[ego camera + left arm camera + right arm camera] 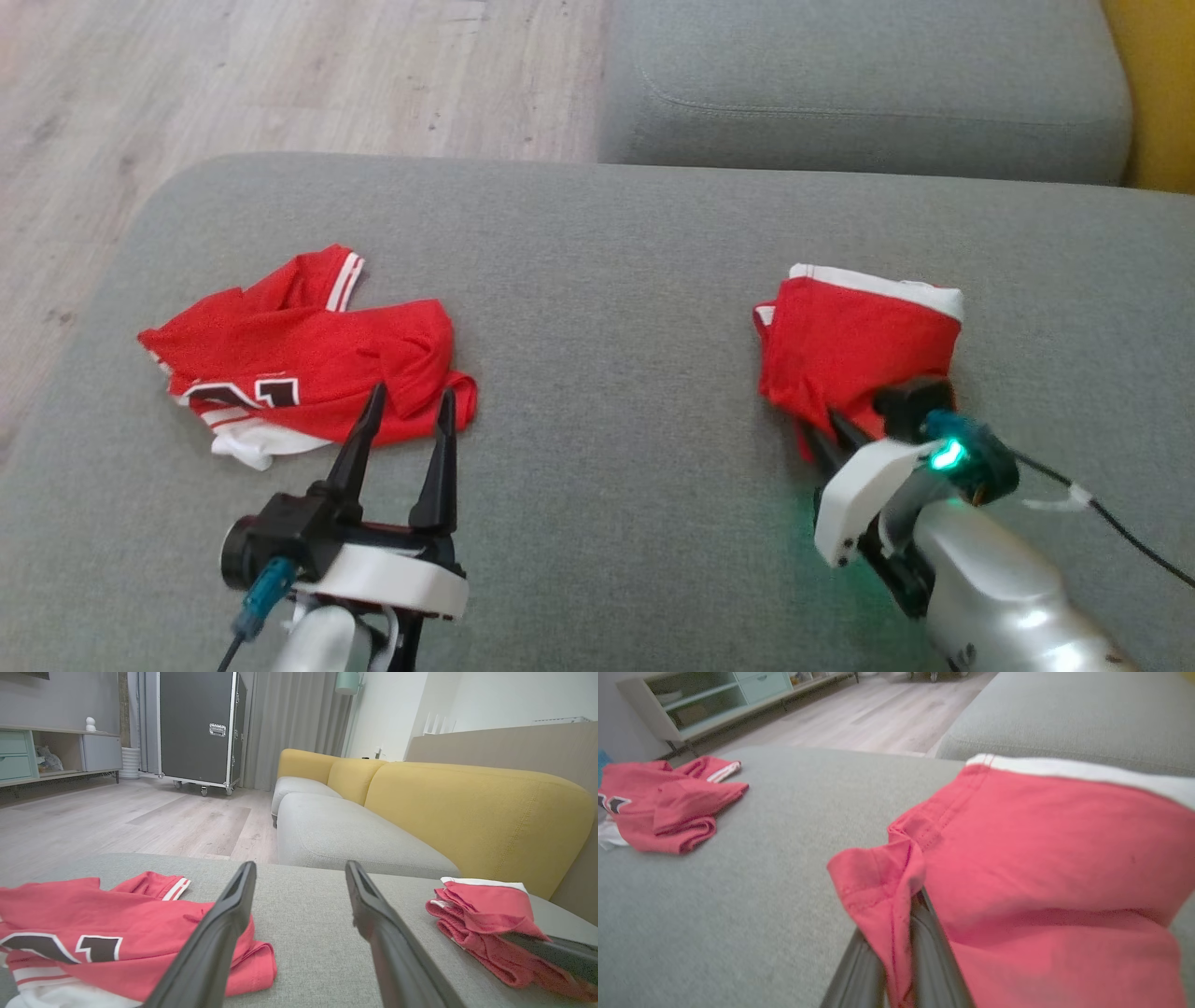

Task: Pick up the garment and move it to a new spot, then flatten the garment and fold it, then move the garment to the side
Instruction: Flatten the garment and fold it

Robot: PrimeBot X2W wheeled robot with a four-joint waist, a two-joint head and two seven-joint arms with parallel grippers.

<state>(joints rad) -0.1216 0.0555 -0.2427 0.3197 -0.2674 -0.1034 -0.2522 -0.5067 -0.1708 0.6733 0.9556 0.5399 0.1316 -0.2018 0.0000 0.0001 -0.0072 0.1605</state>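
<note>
The right gripper is clamped together on the near corner of the folded red garment, which lies on the right of the grey sofa cushion. Tidying the fold seems to be in hand. The next move calls for the right gripper to let go and draw back without spilling the fold. The left gripper hovers, fingers apart and empty, at the edge of 1 crumpled red jersey, well apart to the left. I judge the path free; a thin cable trails by the right wrist.
</note>
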